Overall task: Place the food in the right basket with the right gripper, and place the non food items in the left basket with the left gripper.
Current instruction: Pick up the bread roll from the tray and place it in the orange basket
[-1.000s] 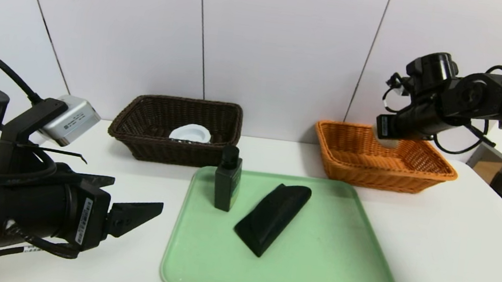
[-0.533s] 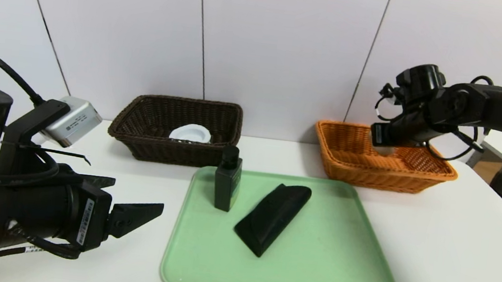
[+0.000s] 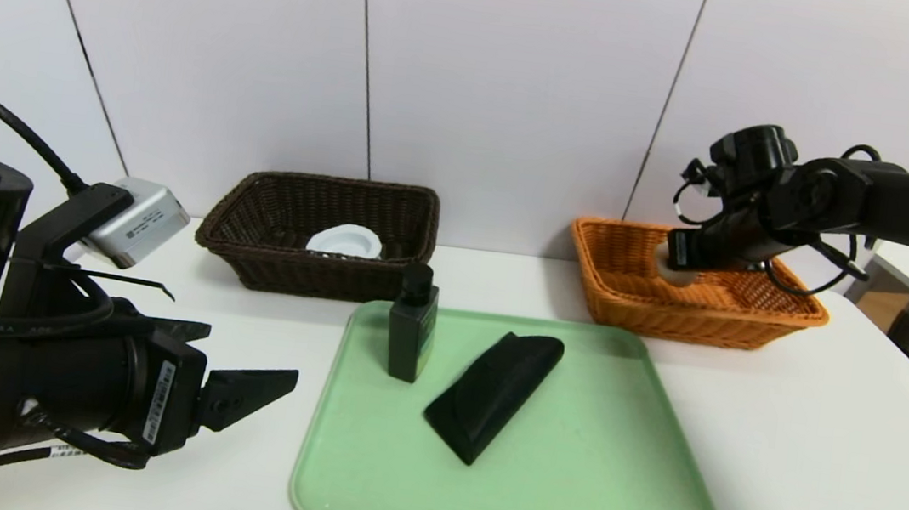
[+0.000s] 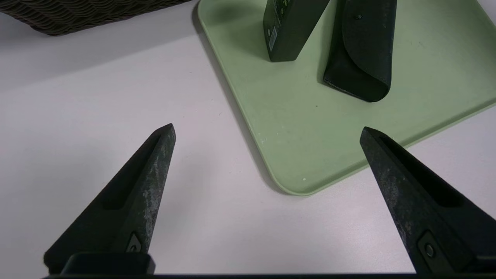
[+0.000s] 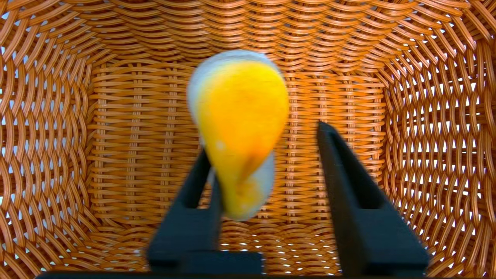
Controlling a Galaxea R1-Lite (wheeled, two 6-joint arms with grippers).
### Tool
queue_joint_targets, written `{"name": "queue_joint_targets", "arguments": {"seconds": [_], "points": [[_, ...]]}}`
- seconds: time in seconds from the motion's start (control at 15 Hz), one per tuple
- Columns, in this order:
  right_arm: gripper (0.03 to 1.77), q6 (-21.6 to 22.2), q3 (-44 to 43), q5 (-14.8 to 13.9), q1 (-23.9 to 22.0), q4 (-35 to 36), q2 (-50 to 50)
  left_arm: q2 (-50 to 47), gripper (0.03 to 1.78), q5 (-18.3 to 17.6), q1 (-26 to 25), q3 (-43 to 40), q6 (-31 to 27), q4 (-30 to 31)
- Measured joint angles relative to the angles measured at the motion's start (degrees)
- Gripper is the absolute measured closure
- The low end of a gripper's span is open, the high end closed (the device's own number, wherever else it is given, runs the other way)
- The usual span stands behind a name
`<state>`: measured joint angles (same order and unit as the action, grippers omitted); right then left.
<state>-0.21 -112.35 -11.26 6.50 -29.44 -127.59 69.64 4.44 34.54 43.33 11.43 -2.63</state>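
The right gripper (image 5: 263, 143) hangs over the rectangular orange-tan woven wicker basket (image 3: 790, 315) at the back right of the white table (image 3: 824, 468), pointing down into it. Its black fingers (image 5: 364, 217) stand apart, released: in the right wrist view the small off-white bun w/ yellow-orange top (image 5: 238, 131) lies against one finger only, w/ a clear gap to the other. The bun looks blurred there, above the basket's woven floor; can't tell if it touches the weave yet. From the head view it shows as a pale lump (image 3: 675, 272) just under the gripper (image 3: 681, 259), inside the basket rim.

The left gripper (image 4: 267, 133) is parked low at the front left, over bare table just beside the tray's near left corner, its 2 pointed fingers (image 4: 153, 166) spread wide & holding nothing.

On the pale green rounded plastic tray (image 3: 563, 507) in the middle: a dark green square bottle w/ black cap (image 3: 412, 327) stands upright near the back left corner, & a black elongated glasses case (image 3: 494, 392) lies diagonally just beside it, not touching.

The rectangular dark brown woven wicker basket (image 3: 249, 257) sits at the back left, w/ a white round roll (image 3: 345, 240) lying inside it.
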Motion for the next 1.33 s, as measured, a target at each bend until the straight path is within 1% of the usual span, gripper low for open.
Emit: {"name": "queue_joint_targets", "arguments": {"seconds": [0.27, 0.53, 0.87, 1.33], "points": [[0.60, -0.12, 0.02, -0.06, 0.02, -0.27, 0.24, 0.00, 0.12, 0.00, 0.00, 0.00, 0.00, 0.00], [0.40, -0.17, 0.02, -0.13, 0.22, -0.35, 0.52, -0.11, 0.12, 0.00, 0.00, -0.02, -0.09, -0.06], [0.25, -0.20, 0.02, -0.23, 0.22, -0.38, 0.90, -0.13, 0.12, -0.01, 0.00, 0.06, -0.09, -0.06], [0.16, -0.26, 0.02, -0.26, 0.00, -0.35, 1.29, -0.16, 0.12, 0.10, 0.00, 0.13, -0.15, -0.06]]}}
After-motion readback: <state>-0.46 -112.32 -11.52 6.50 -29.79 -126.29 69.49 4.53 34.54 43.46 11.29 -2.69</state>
